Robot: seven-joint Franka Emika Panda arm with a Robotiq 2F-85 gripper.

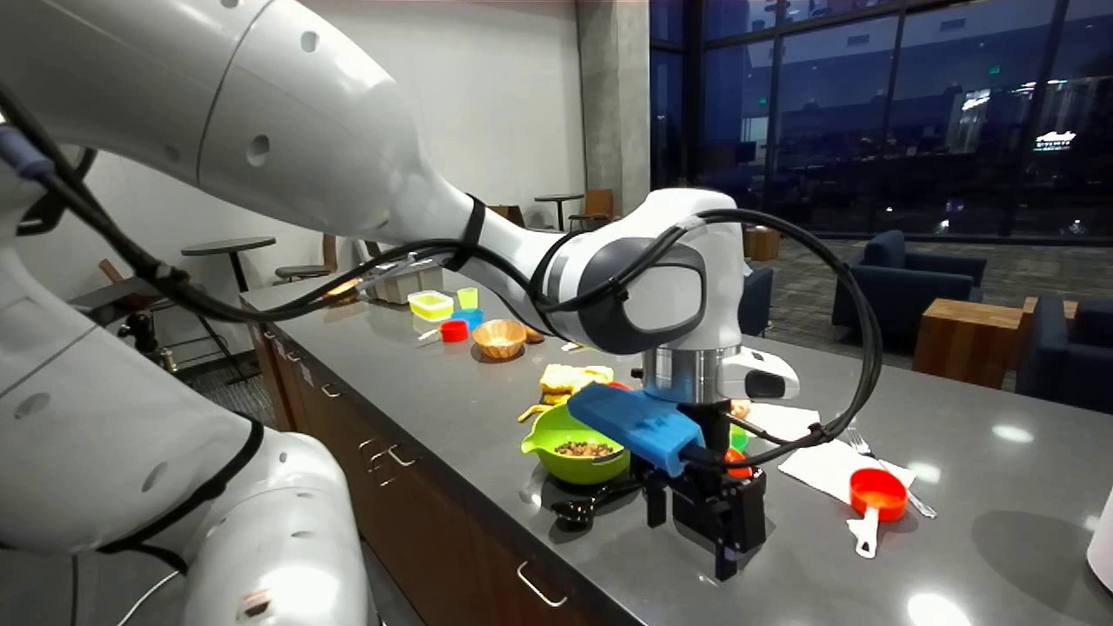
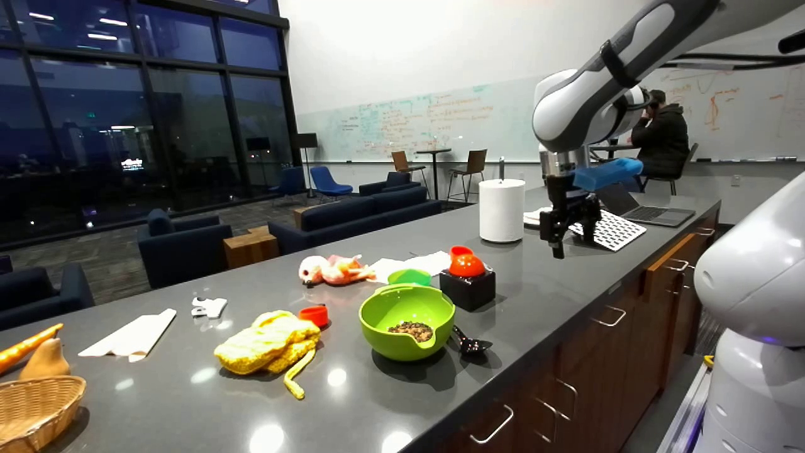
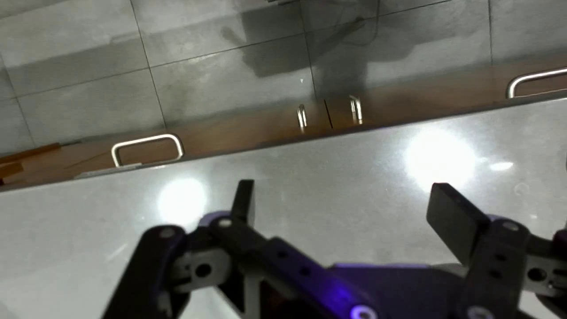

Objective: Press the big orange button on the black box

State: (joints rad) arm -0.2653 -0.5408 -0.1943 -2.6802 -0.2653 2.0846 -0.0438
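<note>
The black box (image 2: 467, 290) stands on the counter in an exterior view, topped by the glossy red-orange button (image 2: 467, 267). In an exterior view my gripper mostly hides the box; a sliver of red-orange beside it looks like the button (image 1: 737, 465). My gripper (image 2: 573, 246) hangs above the counter, clearly apart from the box, on the laptop side of it. It also shows in an exterior view (image 1: 691, 539) pointing down. In the wrist view the gripper (image 3: 345, 199) has its fingers wide apart, with nothing between them. Neither box nor button shows in the wrist view.
The lime-green bowl (image 2: 402, 314) and a black ladle (image 2: 471, 344) lie near the box. A red-orange cup (image 1: 878, 494) stands behind it. A paper towel roll (image 2: 501, 211), white perforated tray (image 2: 610, 231) and laptop (image 2: 660, 214) stand farther along. The counter edge (image 3: 266, 146) shows in the wrist view.
</note>
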